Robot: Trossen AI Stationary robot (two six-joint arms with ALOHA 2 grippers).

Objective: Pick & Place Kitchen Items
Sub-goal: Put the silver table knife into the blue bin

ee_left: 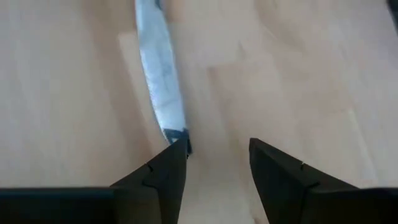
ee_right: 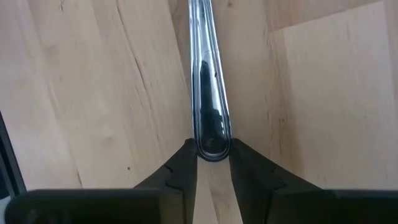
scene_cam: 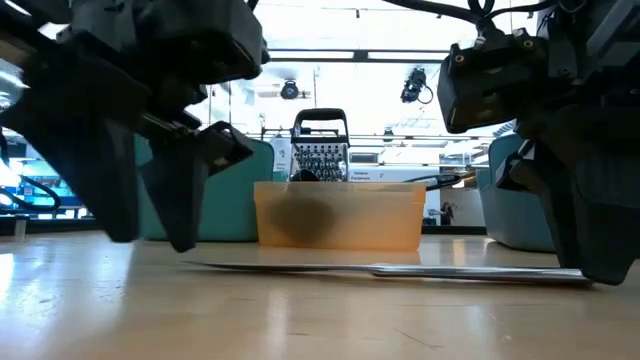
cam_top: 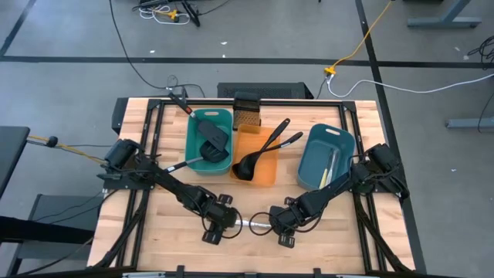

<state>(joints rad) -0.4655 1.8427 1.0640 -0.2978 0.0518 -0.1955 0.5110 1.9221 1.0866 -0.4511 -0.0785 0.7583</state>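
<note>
I see a silvery knife (scene_cam: 390, 269) lying flat on the wooden table (cam_top: 177, 239) near its front edge, between my two grippers. The right gripper (ee_right: 212, 163) is clenched on the knife's rounded handle end. The left gripper (ee_left: 217, 163) sits at the blade tip with its fingers spread, one finger touching the tip. Behind stand the orange tray (scene_cam: 338, 215), teal tray (cam_top: 210, 147) and blue tray (cam_top: 324, 158).

Silvery knife (scene_cam: 400, 269) on the table: handle end hidden behind the right gripper in the low view, handle cut off in left wrist view. Cutlery (cam_top: 330, 166) in the right blue tray (cam_top: 312, 171) too small to identify. Low view background fairly sharp.
</note>
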